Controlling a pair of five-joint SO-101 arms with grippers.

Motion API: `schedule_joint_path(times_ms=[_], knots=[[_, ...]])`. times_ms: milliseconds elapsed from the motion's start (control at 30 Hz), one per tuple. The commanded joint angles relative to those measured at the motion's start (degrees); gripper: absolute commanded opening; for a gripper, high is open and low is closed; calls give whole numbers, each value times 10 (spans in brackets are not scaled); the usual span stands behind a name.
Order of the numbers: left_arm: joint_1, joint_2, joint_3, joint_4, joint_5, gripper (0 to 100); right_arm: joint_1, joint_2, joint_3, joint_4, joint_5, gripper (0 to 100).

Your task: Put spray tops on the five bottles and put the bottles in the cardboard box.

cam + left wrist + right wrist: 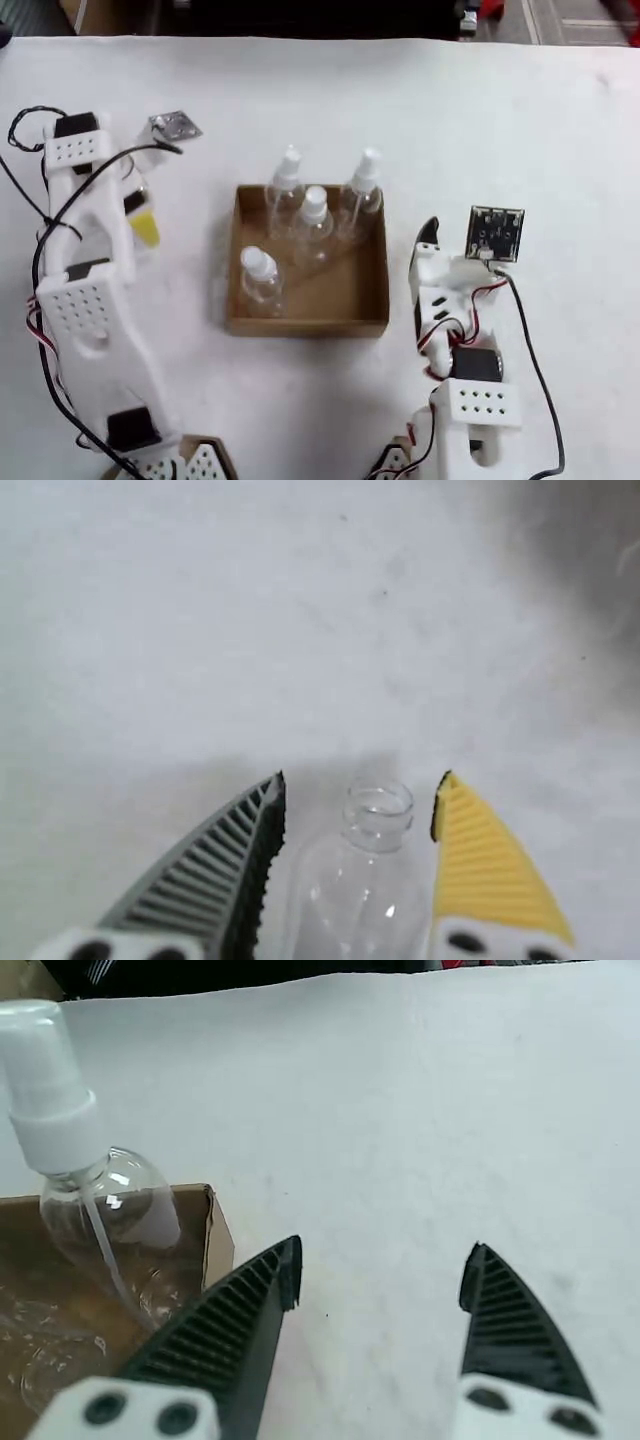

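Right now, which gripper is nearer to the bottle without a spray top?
Left. The left gripper is around the uncapped bottle; the right gripper is on the far side of the cardboard box from it.

The whole setup sits on a plain white table (560, 110) with a matte top that has a few tiny dark specks and scuffs on it. The light is pretty soft and even, so the shadows on it are just faint grey smudges. Past the table's far edge it drops into a dark strip (300, 15). From the high view there's something brownish (85, 12) poking in at the left end, then a bit of red (490, 8) and a patch of pale floor (585, 20) with lines across it at the right end.
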Motion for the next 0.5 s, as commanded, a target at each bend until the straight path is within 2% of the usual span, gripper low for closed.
schedule_joint_path(times_ms=[0,200,467], knots=[[3,-8,-9,-6,-8,223,-5,-3,-3,-12,7,233],[6,-8,-7,-4,-9,121,-5,-3,-3,-12,7,233],[9,-9,-4,1,-9,116,-5,-3,-3,-12,7,233]])
